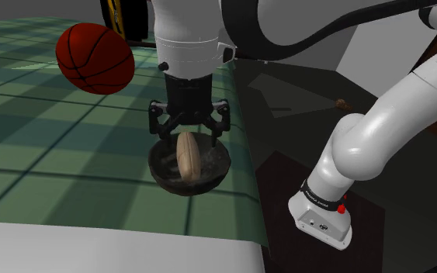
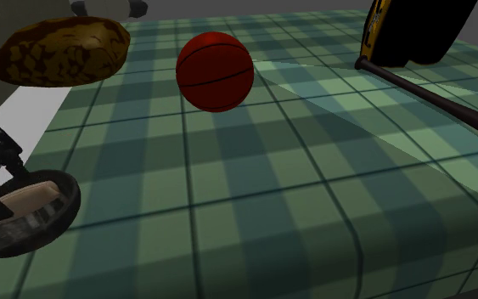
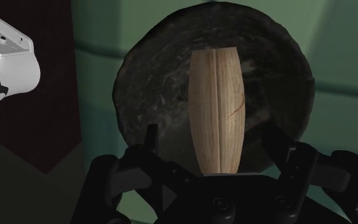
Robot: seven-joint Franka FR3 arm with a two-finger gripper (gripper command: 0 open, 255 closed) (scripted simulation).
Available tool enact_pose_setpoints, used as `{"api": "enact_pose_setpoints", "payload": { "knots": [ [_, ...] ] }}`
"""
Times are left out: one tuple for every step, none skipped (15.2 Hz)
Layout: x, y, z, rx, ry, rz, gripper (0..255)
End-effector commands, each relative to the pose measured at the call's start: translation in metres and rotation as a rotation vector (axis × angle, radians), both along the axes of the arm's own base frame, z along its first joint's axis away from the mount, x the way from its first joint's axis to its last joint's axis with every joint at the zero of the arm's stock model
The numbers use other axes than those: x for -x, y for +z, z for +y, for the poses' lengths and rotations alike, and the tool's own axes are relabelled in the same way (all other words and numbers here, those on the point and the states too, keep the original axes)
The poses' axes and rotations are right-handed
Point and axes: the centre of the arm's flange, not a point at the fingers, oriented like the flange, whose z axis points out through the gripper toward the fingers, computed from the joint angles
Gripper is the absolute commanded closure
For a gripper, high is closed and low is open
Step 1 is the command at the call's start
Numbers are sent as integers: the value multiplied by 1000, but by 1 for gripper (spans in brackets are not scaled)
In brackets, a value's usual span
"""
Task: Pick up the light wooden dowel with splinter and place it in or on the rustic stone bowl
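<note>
Hovering directly over the dark stone bowl (image 1: pixel 190 185), your black gripper (image 1: pixel 189 136) stands with its jaws spread wide and holds nothing. The light wooden dowel (image 3: pixel 217 108) lies inside the bowl, straight below the gripper, between the two fingers (image 3: pixel 151 137). In the wrist view a clear gap shows on either side of it, so neither finger touches the wood. The dowel is barrel-shaped, fatter in the middle than at its ends. A seam runs along its length, and a thin reddish scratch marks one side. In the shoulder view its upper end rises to about the level of the fingertips, leaning inside the bowl rather than lying flat.

The bowl rests on a green plaid tablecloth (image 1: pixel 53 132), near the cloth's edge on the side of the arm's white base (image 1: pixel 321 217). A dark red basketball (image 1: pixel 95 57) sits well apart from the gripper, farther out across the cloth. In the second exterior view a lumpy brown, rock-like object (image 2: pixel 63 49) lies beyond the gripper, and a long dark rod (image 2: pixel 449 106) crosses the far corner of the cloth, well away from the bowl.
</note>
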Motion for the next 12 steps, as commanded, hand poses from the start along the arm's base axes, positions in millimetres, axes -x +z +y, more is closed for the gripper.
{"api": "enact_pose_setpoints", "payload": {
  "knots": [
    [0,0,0,0,0,0,0],
    [0,13,1,0,0,0,0],
    [0,26,3,0,0,0,0],
    [0,39,4,0,0,0,0],
    [-1,50,5,0,0,0,0],
    [-1,50,5,0,0,0,0],
    [-1,50,5,0,0,0,0],
    [-1,50,5,0,0,0,0],
    [-1,50,5,0,0,0,0],
    [-1,50,5,0,0,0,0],
    [-1,50,5,0,0,0,0],
    [-1,50,5,0,0,0,0]
  ]
}}
